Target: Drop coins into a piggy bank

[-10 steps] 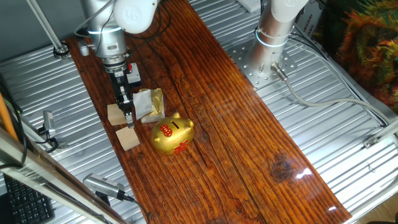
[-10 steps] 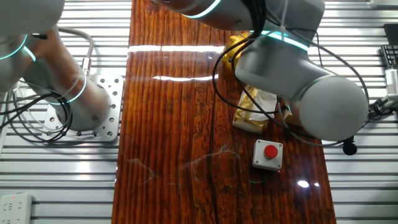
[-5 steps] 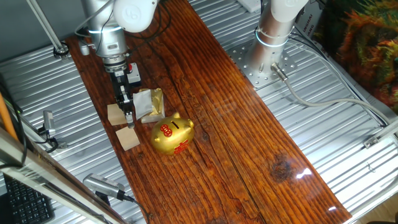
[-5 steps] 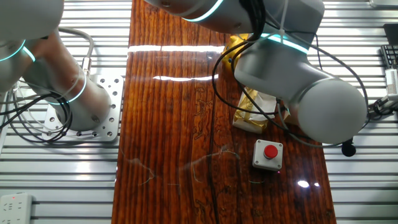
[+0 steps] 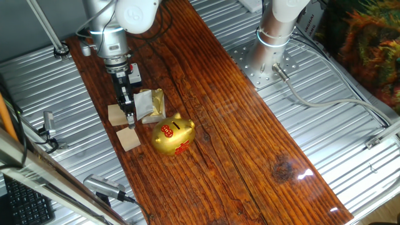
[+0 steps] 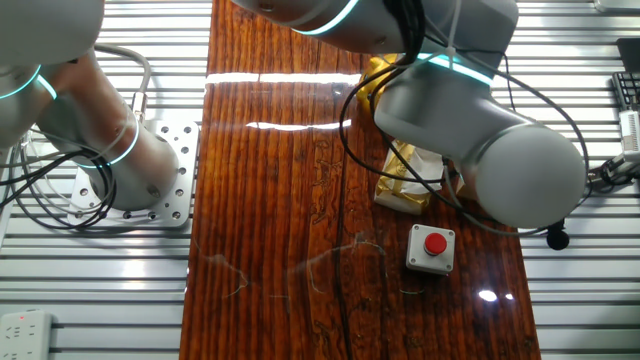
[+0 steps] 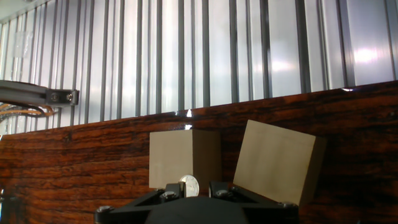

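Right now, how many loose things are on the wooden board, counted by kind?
Wooden cubes: 2
Piggy bank: 1
Foil wrapper: 1
Red button box: 1
Coin, between the fingertips of the gripper: 1
Total: 6

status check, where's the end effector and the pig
End effector low between two wooden cubes, shut on coin. Piggy bank upright, slot up. Foil wrapper beside the end effector.
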